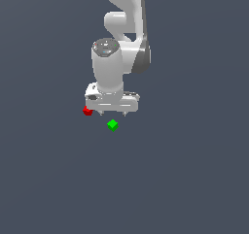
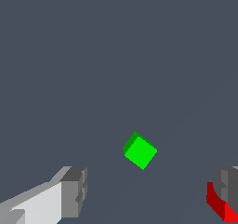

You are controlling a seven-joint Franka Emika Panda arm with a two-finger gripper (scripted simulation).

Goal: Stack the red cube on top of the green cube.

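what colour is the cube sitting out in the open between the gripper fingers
Bright green; the wrist view shows it best.

Red cube [image 1: 87, 111] and green cube [image 1: 112, 125]: flat matt colour. Tool [image 1: 113, 113]: smooth glossy white casing, grey fingertips [image 2: 74, 190].

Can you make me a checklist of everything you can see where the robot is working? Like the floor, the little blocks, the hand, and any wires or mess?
Surface: plain dark grey-blue floor, flat, no marks.
Red cube: on the floor, at the hand's side toward the exterior view's left; in the wrist view it sits partly hidden behind one finger. Not held.
Green cube: on the floor, apart from the red cube, nothing on top of it. Stack not yet made.
Clutter: nothing seen.
Hand: white, pointing down, fingers spread wide and empty; it is well above the floor, with the green cube in front of the gap in the wrist view.
Cables: nothing seen.
Surroundings: only the white arm; nothing else seen.
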